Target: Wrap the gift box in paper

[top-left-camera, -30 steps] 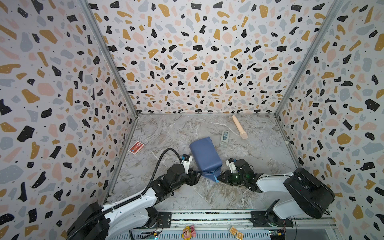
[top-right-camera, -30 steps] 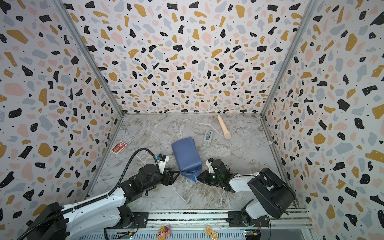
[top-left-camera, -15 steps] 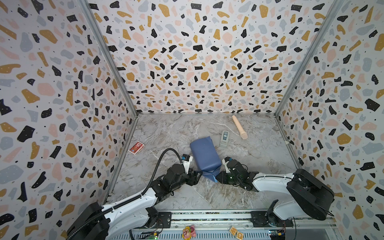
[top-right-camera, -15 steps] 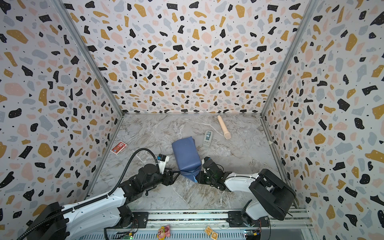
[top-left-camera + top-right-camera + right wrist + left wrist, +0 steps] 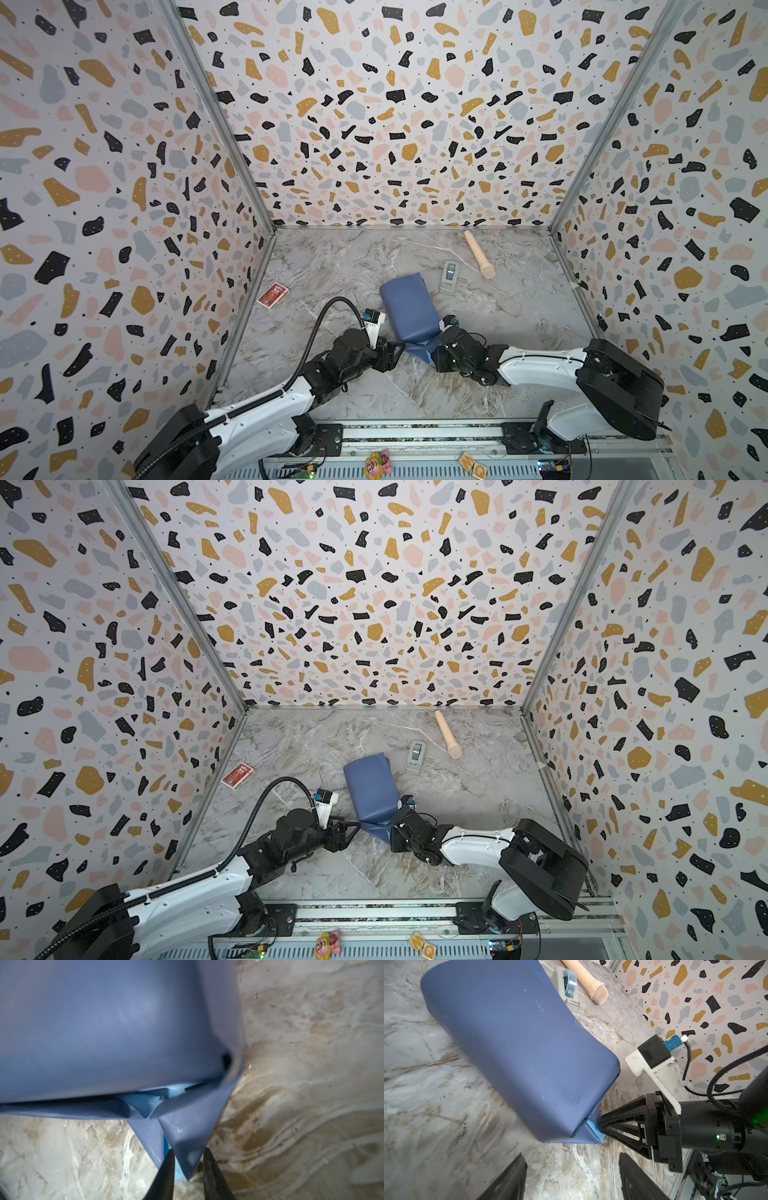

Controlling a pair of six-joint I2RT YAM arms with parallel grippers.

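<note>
- The paper (image 5: 409, 307) is wrapped into a bundle in the middle of the bench (image 5: 519, 316), near the tape dispenser (image 5: 449, 276). The gift box is covered and not visible.
- Right gripper (image 5: 188, 1150) — partly open around the tip of the paper's pointed end flap.
- Left gripper (image 5: 571, 1169) — fingers wide apart, empty, near the same end.

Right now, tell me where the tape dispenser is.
In both top views the tape dispenser lies right of centre, between the blue paper and the beige microphone.

Smooth matt paper (image 5: 519, 1043), creased at folds, polished marble-look table (image 5: 421, 1093)
</note>
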